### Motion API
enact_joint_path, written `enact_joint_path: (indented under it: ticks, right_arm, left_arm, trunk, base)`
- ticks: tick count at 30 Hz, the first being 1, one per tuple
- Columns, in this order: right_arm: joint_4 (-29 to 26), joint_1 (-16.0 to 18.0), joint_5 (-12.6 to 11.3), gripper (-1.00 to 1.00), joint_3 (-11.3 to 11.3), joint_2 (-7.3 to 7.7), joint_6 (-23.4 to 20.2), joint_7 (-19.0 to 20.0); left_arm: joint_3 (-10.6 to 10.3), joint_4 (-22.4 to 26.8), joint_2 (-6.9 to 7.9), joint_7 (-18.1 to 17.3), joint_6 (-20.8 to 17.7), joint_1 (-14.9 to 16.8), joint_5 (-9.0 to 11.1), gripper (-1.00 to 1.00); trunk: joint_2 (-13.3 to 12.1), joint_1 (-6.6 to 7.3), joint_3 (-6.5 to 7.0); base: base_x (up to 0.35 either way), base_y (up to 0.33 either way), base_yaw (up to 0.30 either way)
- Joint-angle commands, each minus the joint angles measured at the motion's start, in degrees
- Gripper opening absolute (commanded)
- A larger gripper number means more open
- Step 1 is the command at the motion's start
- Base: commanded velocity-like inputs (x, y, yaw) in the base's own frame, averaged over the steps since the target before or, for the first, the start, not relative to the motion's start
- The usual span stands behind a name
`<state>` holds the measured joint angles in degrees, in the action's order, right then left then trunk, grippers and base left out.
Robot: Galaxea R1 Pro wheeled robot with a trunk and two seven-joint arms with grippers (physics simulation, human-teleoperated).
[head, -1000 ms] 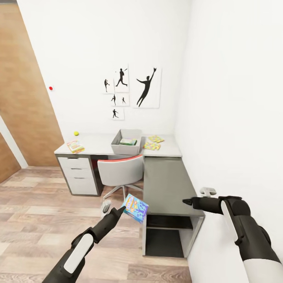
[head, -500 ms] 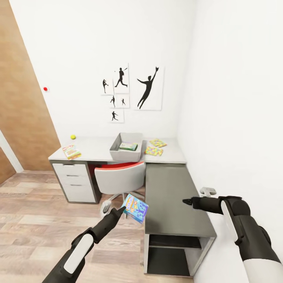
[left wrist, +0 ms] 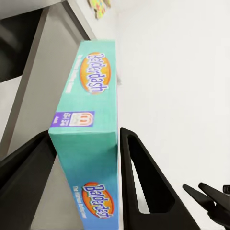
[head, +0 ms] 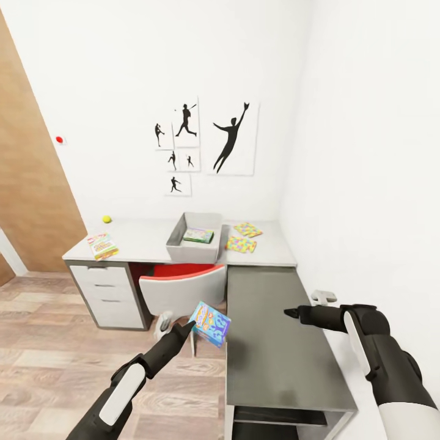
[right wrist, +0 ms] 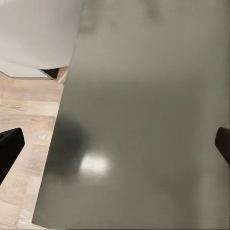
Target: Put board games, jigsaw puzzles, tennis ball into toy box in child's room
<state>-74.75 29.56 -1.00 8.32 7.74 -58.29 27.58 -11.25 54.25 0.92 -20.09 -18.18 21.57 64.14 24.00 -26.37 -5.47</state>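
My left gripper (head: 190, 329) is shut on the small blue board game (head: 210, 323), held tilted in the air over the floor by the dark cabinet; the left wrist view shows its teal "Balderdash" box (left wrist: 88, 129) clamped between both fingers (left wrist: 143, 187). My right gripper (head: 289, 313) hovers open over the dark cabinet top, holding nothing. On the table (head: 143, 239) ahead stands the grey toy box (head: 190, 250) with the white-green game (head: 199, 235) inside. Left of it lie the Skip-Bo box (head: 102, 245) and the tennis ball (head: 107, 219). Two jigsaw puzzles (head: 247, 230) (head: 241, 244) lie right of the box.
A low dark-topped cabinet (head: 275, 348) runs along the right wall towards me, also under the right wrist camera (right wrist: 143, 96). A grey chair with a red seat (head: 183, 287) is tucked under the table. A white drawer unit (head: 109, 296) is at the left, with wood floor beyond.
The camera has moved closer to the table, so the desk and cabinet look larger and shifted. Both arms keep the same pose, and the blue game stays in the left gripper.
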Motion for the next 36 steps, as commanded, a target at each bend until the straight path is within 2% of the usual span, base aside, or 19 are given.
enact_joint_path:
  ticks: [1, 11, 36]
  right_arm:
    - [-0.2, 0.1, -0.1, 1.0, 0.1, 0.0, -0.3, 0.1]
    - [-0.6, 0.1, -0.1, 1.0, 0.1, 0.0, -0.6, 0.0]
    - [-0.7, 0.1, -0.1, 1.0, 0.1, 0.0, -0.8, -0.1]
  left_arm:
    - [-0.1, 0.0, 0.04, 0.0, -0.3, 0.1, 0.7, -1.0]
    - [-0.1, 0.0, 0.01, 0.0, -0.3, 0.0, 0.7, -1.0]
    - [-0.1, 0.0, -0.04, 0.0, -0.3, 0.0, 0.8, -1.0]
  trunk:
    - [0.1, -0.07, -0.12]
    - [0.1, -0.07, -0.12]
    - [0.1, -0.07, -0.12]
  base:
    - [0.335, 0.0, 0.006]
    - [0.214, 0.0, 0.135]
    - [0.019, 0.0, 0.28]
